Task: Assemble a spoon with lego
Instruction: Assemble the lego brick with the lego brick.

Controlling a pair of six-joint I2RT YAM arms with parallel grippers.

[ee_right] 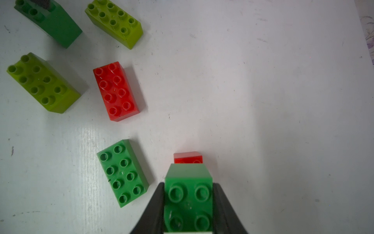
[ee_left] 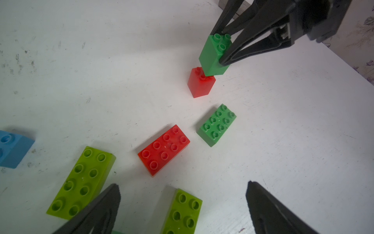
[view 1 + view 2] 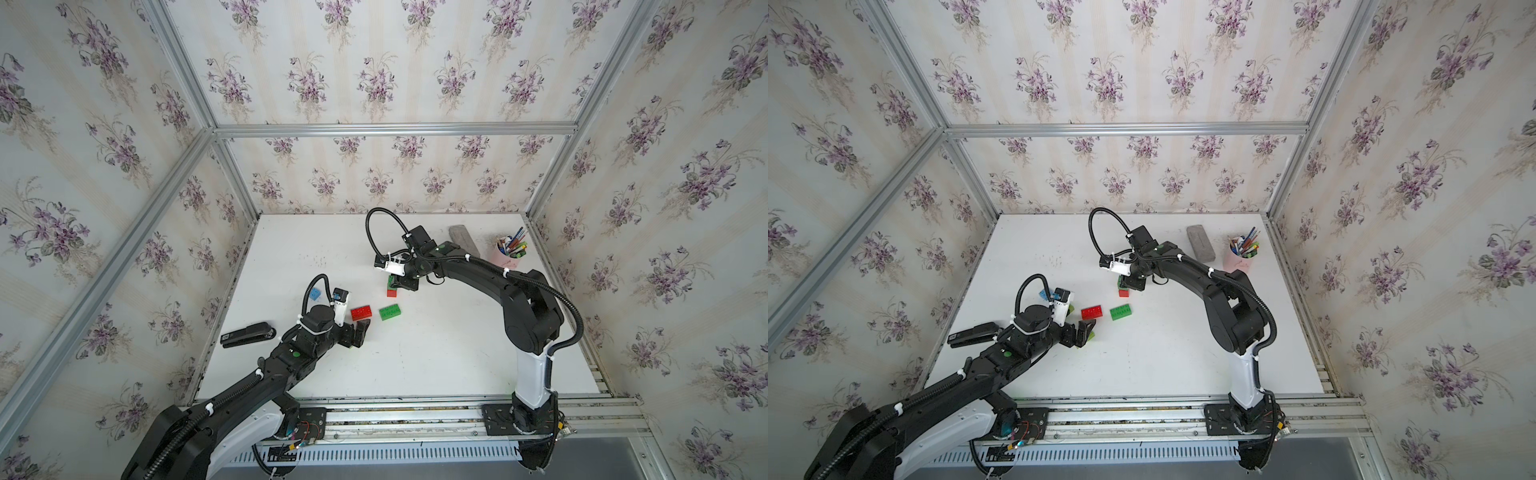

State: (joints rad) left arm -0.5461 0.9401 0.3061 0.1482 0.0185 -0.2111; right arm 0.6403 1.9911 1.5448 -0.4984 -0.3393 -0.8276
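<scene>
The wrist views showed us what the top views hid. The right hand [image 1: 188, 185] was clamped on a green 2x2 brick [image 2: 212, 56], which overlapped the studs of a red 2x2 brick [image 2: 199, 85]; we could not tell whether it was seated. The left hand [image 2: 182, 184] hung spread wide and empty above a lime 2x4 [image 2: 81, 182]. The counter [image 3: 436, 353] was white and scuffed, enclosed by floral wallpaper. The red 2x4 [image 2: 164, 150] and green 2x4 [image 2: 216, 124] lay mid-counter, studs up, long axes nearly parallel.
</scene>
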